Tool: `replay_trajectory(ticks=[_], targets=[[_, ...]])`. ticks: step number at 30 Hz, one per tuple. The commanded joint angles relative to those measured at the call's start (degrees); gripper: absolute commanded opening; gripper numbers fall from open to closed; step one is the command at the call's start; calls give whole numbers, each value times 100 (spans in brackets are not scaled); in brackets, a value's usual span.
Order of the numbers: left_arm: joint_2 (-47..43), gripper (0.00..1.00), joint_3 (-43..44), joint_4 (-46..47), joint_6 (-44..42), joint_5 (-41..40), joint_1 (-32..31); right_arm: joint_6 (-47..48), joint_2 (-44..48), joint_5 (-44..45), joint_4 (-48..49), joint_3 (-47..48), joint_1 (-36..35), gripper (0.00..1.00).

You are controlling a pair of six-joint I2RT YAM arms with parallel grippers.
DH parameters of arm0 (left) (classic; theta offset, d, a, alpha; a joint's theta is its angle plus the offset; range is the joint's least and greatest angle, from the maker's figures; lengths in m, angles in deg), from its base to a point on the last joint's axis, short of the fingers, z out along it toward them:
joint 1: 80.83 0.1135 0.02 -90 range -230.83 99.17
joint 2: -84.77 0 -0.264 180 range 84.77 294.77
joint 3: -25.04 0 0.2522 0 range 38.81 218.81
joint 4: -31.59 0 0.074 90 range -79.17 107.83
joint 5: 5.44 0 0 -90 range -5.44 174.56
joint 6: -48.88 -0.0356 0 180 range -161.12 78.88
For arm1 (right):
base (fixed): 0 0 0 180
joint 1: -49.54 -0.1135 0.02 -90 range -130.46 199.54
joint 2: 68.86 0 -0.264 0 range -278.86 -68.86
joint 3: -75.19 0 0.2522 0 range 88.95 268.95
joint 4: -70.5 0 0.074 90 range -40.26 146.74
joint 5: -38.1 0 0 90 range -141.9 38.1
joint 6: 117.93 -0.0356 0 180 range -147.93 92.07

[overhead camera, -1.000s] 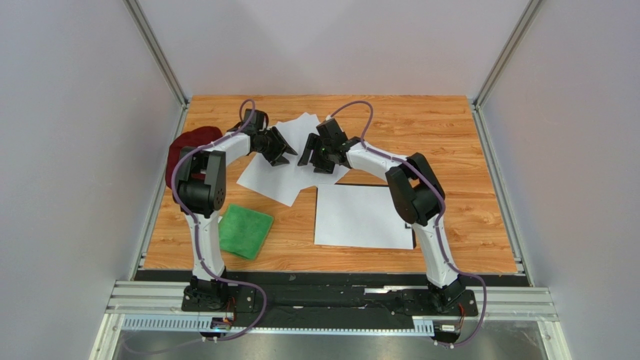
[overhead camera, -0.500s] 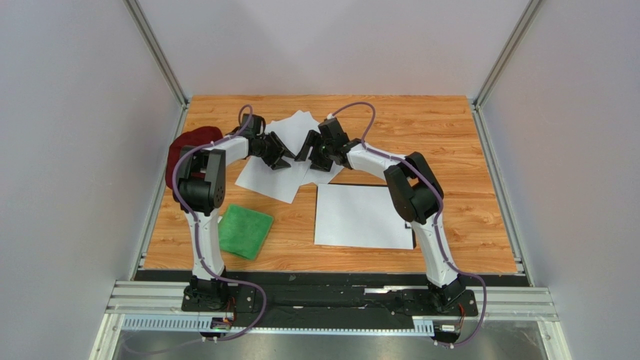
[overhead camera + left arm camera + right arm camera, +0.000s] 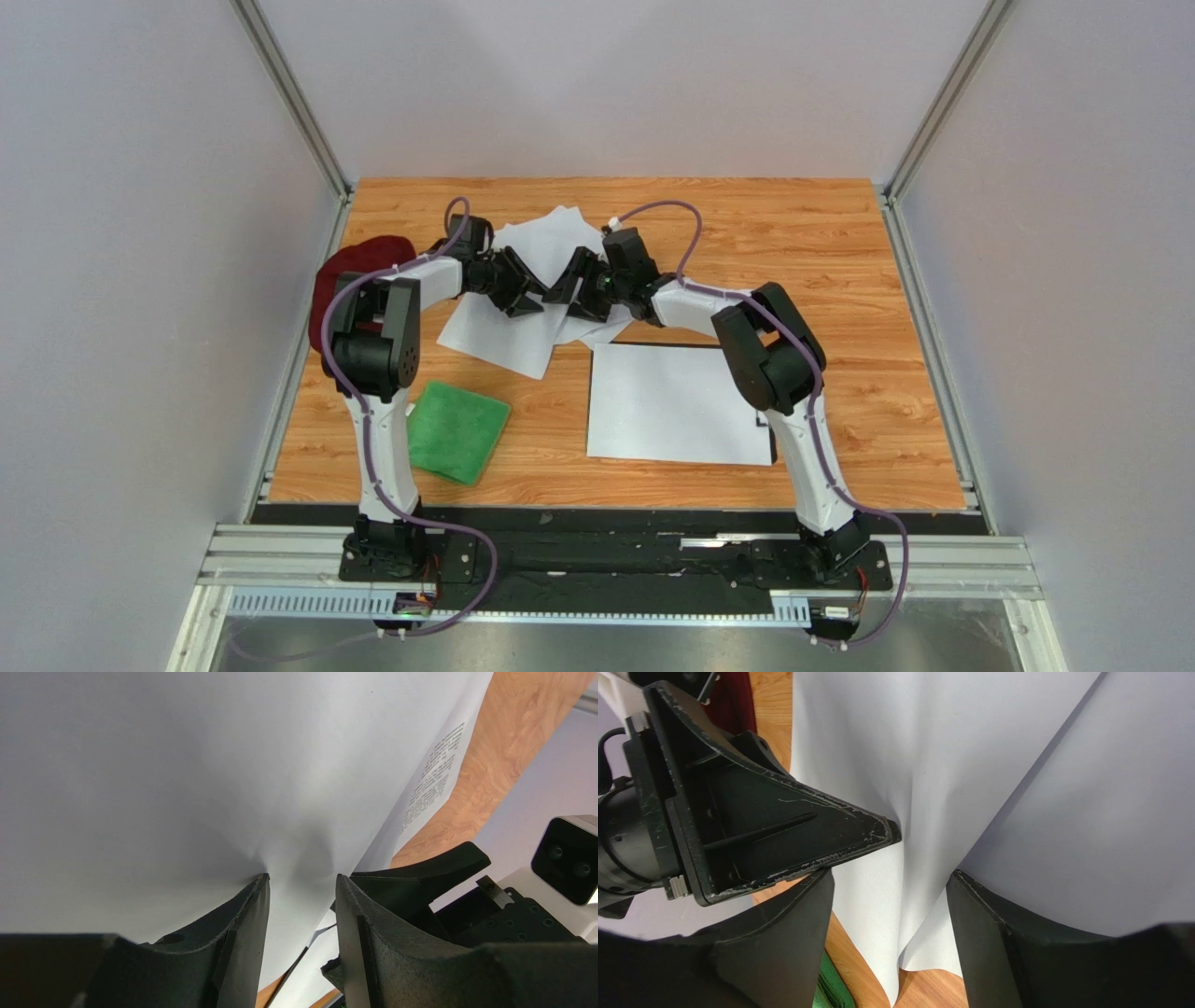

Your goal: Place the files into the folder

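Several white files [image 3: 508,319] lie overlapped at the table's back middle. One has a block of print [image 3: 429,784]. My left gripper [image 3: 525,290] and right gripper [image 3: 570,287] face each other over this pile, tips nearly meeting. Both are open and press down on the paper. In the left wrist view a sheet [image 3: 210,777] buckles between my left gripper's [image 3: 300,880] tips. In the right wrist view a sheet [image 3: 927,777] creases between my right gripper's [image 3: 890,878] tips. The black folder [image 3: 772,445] lies near the right arm, mostly covered by another white sheet [image 3: 678,403].
A green square cloth [image 3: 459,430] lies at the near left, also low in the right wrist view [image 3: 833,995]. A dark red hat [image 3: 344,273] sits at the left edge behind the left arm. Metal rails border the wooden table [image 3: 842,252].
My right gripper has moved toward my left gripper over the paper pile, closing the space between them. The sheets between them have bunched and shifted slightly.
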Motion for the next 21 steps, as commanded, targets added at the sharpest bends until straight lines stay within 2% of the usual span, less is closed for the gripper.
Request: replay_trajectory(ticks=[1,5,12,16,21], targets=[[35,49,32,-142,-170,65,-39,-390,63,-268,1306,-453,18,60],[-35,49,85,-186,-214,57,-30,-653,-25,-471,1675,-435,97,43],[-158,49,173,-335,-336,21,-30,-857,1,-515,1870,-664,185,34],[-360,53,445,-651,-539,-163,-21,-900,-112,-445,1677,-550,229,10],[-1028,61,577,-1011,-819,-435,-12,-927,-253,-392,1659,-304,247,0]])
